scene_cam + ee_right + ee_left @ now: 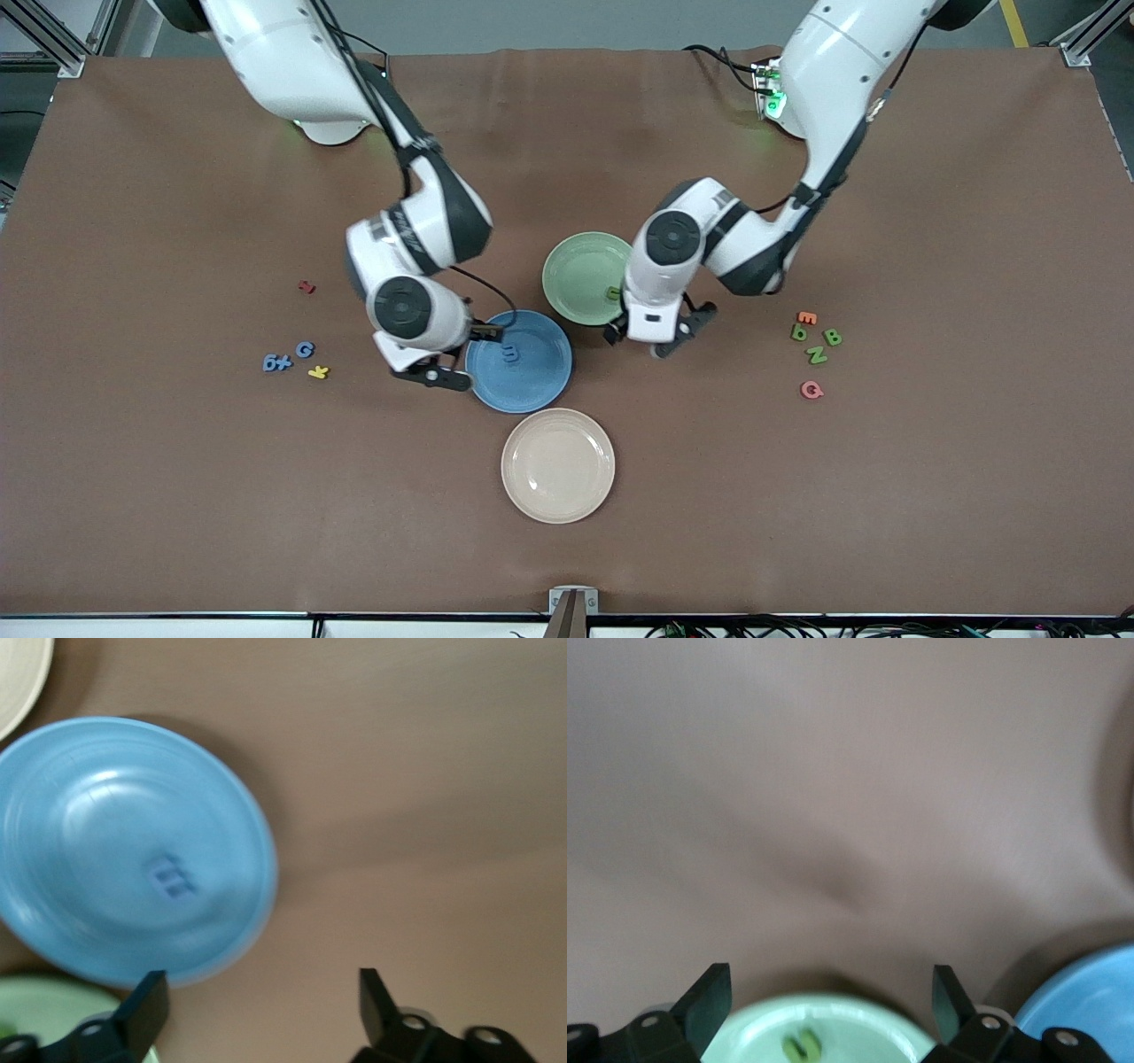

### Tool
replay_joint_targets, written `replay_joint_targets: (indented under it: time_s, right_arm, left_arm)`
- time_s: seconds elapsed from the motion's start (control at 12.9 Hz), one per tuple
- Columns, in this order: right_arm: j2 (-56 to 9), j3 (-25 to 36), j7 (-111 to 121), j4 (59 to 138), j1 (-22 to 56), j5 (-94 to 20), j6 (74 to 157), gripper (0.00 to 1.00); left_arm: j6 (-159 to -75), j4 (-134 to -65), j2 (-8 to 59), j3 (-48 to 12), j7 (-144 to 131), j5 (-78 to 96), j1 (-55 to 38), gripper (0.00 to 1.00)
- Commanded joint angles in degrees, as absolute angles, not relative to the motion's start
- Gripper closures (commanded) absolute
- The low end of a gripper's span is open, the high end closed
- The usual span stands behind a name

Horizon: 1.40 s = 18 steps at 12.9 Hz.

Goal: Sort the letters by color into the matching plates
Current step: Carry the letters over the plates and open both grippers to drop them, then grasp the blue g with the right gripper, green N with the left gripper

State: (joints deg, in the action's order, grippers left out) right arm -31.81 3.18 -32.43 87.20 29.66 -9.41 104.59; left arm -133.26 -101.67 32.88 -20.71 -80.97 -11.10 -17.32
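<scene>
a brown table (pixel 177 496) carries everything. your right gripper (pixel 452 354) hangs spread and empty at the blue plate (pixel 519 361)'s rim; 3 blue letters (pixel 285 358) lie toward its arm's end. your left gripper (pixel 651 338), also spread and empty, sits beside the green plate (pixel 580 276); 3 green letters (pixel 815 344) lie toward its arm's end. only the wrist views show the jaw gaps clearly.

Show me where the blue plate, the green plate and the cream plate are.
blue plate (pixel 540 377), front view, bare floor near its rim.
green plate (pixel 576 270), front view, bare floor of the plate.
cream plate (pixel 558 465), front view, middle of its bare floor.
</scene>
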Motion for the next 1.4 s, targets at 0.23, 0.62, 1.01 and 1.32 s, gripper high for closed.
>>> replay_joint_targets:
  time_s: [0.23, 0.62, 1.01, 1.32]
  right_arm:
    - [-15.03, 2.29, -5.49, 103.0, 12.33, -1.59, 101.95, 0.0]
    - [-15.91, 2.37, 18.26, 108.52, 1.94, -1.14, 111.93, 0.0]
    - [-17.92, 2.29, 32.13, 118.38, 0.53, 1.41, 130.85, 0.0]
    - [-23.45, 2.29, 45.84, 119.0, -2.45, 1.41, 138.32, 0.0]
  left_arm:
    - [-129.12, -103.18, 29.62, -20.83, -60.68, -17.21, -5.12, 0.02]
    - [-129.11, -106.34, 29.45, -20.92, -41.61, -20.92, 2.89, 0.03]
    - [-135.75, -111.77, 29.09, -21.53, -23.4, -21.62, 11.15, 0.1]
    - [-140.88, -116.18, 28.92, -21.53, -23.2, -21.62, 12.48, 0.14]
